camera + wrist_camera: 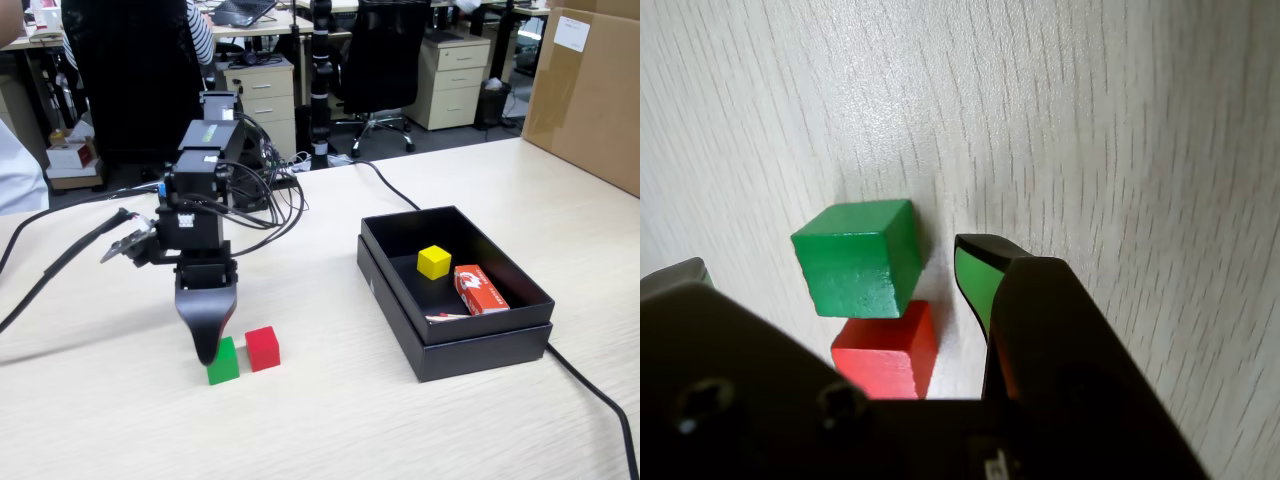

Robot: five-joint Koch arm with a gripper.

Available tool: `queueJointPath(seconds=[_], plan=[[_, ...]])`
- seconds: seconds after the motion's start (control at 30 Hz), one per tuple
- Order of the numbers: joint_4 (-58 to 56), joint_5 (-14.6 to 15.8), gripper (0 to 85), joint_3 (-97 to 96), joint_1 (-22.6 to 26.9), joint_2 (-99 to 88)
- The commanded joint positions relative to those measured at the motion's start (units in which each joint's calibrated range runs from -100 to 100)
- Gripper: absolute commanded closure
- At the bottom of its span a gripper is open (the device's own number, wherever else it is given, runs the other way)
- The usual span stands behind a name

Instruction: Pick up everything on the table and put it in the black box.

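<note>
Beige wood-grain table (420, 430) carries all we see; the gripper (830, 265) is down at the tabletop with its jaws spread around the green cube (855, 257), neither jaw touching it; the red cube (888, 350) sits just beside the green one; in the fixed view the yellow cube (434, 262) lies inside the black box (480, 345), near a red-and-white packet (480, 290).
</note>
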Motion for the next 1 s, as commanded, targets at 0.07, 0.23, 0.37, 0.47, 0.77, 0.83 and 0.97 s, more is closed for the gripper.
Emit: queueJointPath(seconds=[0.07,0.23,0.37,0.47,0.77,0.83,0.97], plan=[[1.9,-0.8,37.9,4.7,0.4,0.6],[1.9,-1.2,39.9,4.6,0.7,2.2],[1.9,-1.2,49.6,4.5,0.6,3.1],[1.9,-1.2,63.4,5.2,0.4,3.9],[0.7,-0.7,84.6,4.6,-0.6,-2.5],[-0.7,-0.7,84.6,4.1,-0.8,-6.2],[-1.4,-0.6,84.6,-3.5,-0.8,-19.4]])
